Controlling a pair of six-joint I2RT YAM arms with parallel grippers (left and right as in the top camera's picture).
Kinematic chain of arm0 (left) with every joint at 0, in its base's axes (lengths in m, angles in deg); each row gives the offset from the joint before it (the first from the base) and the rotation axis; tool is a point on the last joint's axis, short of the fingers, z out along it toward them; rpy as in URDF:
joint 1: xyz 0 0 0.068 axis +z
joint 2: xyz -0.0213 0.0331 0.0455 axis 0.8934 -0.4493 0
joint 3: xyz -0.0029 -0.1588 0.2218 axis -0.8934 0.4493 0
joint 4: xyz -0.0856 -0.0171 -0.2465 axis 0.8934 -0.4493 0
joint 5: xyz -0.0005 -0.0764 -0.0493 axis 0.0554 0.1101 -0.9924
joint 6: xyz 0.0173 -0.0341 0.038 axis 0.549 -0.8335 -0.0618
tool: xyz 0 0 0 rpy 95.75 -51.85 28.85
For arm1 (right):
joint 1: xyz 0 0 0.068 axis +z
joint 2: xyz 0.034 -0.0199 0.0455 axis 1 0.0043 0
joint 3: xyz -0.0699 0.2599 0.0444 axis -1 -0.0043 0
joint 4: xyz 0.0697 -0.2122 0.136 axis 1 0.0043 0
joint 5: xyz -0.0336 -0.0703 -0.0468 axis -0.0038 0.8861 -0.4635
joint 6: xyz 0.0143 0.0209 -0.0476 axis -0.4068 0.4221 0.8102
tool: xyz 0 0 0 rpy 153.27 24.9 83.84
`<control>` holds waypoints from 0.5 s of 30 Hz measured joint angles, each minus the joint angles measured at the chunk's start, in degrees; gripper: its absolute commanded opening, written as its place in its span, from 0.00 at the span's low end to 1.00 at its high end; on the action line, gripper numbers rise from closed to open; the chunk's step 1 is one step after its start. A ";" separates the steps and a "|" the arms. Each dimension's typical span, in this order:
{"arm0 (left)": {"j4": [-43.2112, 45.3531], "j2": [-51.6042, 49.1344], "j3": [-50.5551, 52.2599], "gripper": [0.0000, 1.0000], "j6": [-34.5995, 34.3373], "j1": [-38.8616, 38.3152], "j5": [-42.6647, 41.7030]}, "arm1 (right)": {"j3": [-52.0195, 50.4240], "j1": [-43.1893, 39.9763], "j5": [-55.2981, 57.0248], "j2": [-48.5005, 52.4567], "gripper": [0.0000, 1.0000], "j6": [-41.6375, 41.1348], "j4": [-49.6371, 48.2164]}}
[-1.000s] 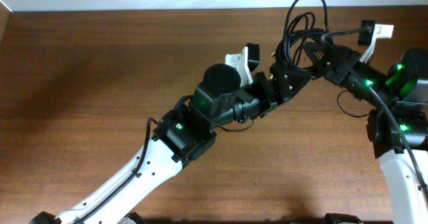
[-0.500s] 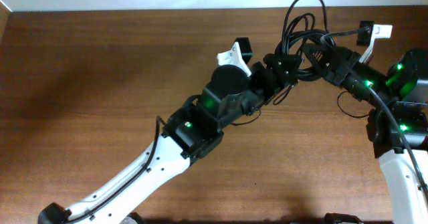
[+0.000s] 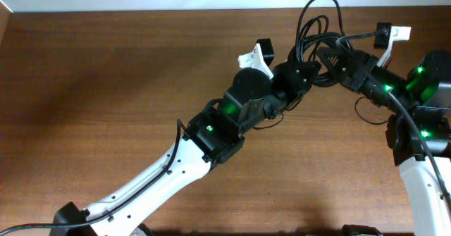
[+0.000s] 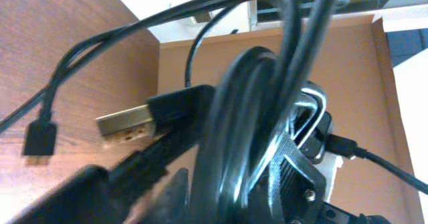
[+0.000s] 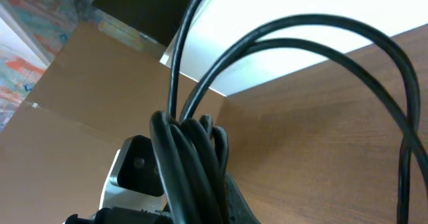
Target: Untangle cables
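A bundle of black cables (image 3: 316, 23) loops up above the far right of the table. My right gripper (image 3: 327, 56) is shut on the bundle's lower part; in the right wrist view the cables (image 5: 190, 154) rise straight out of its jaws (image 5: 200, 207). Coming in from the left, my left gripper (image 3: 301, 72) meets the same bundle right beside the right one. In the left wrist view the thick coil (image 4: 247, 117) fills the space between its fingers, which are closed on it. A metal USB plug (image 4: 124, 125) and a small black connector (image 4: 39, 138) stick out to the left.
The brown wooden table (image 3: 106, 88) ends at a white wall along the back. My left arm (image 3: 218, 127) stretches diagonally from the bottom left. The right arm (image 3: 423, 123) stands at the right edge. A cardboard-coloured panel (image 4: 200, 63) lies beyond the table.
My left gripper has moved toward the back of the table onto the cable bundle, and its jaws have closed from wide open. The right gripper has kept still with the bundle.
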 measured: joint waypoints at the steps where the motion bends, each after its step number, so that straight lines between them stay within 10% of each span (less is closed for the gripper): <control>1: 0.11 0.00 -0.02 0.00 0.13 0.00 -0.02 | 0.00 0.00 0.02 0.00 0.04 0.02 0.09; 9: 0.15 0.00 -0.11 0.00 1.86 0.17 0.11 | 0.00 0.00 -0.11 0.13 0.15 -0.04 0.17; 15: -0.83 -0.07 -0.11 0.00 6.64 3.06 -3.45 | 0.02 0.00 -2.45 0.15 0.82 2.58 0.70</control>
